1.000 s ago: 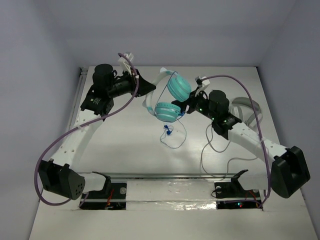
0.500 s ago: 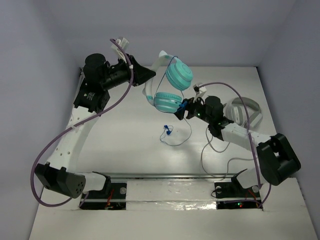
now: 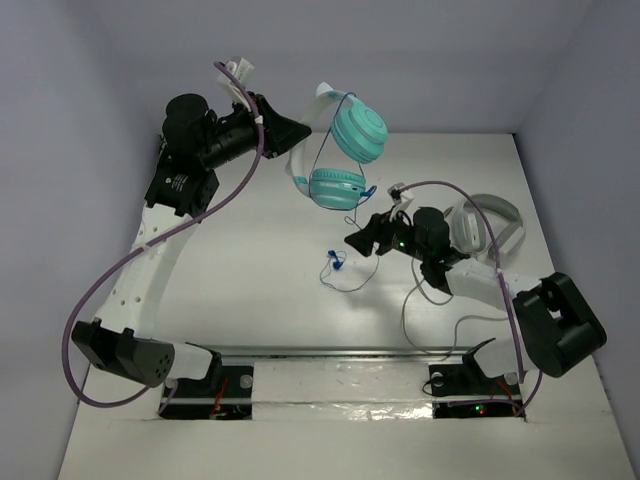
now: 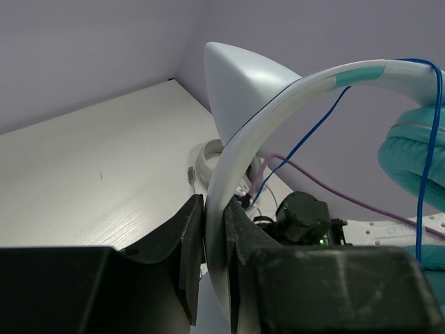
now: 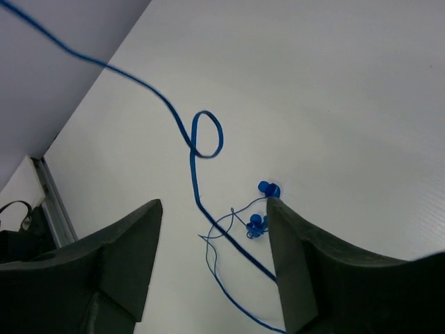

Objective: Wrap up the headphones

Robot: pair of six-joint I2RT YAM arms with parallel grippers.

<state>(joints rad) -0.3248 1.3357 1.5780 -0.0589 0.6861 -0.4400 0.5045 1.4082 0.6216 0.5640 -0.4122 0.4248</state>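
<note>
The headphones (image 3: 345,150) have teal round earcups and a white headband. They hang in the air at the back of the table. My left gripper (image 3: 293,138) is shut on the white headband (image 4: 229,174), which sits pinched between the two black jaws. The thin blue cord (image 3: 352,262) hangs from the earcups down to the table, ending in a small blue plug cluster (image 5: 261,209). My right gripper (image 3: 356,241) is open and empty, low over the table, with the blue cord (image 5: 195,167) lying between and beyond its spread jaws.
A larger grey-white pair of headphones (image 3: 487,225) lies at the right of the table, with its grey cable (image 3: 425,300) trailing toward the front. Purple cables run along both arms. Walls close in the back and sides.
My left gripper has lifted the headphones higher and slightly back. My right gripper has moved away from the earcups, down and forward to the cord on the table.
</note>
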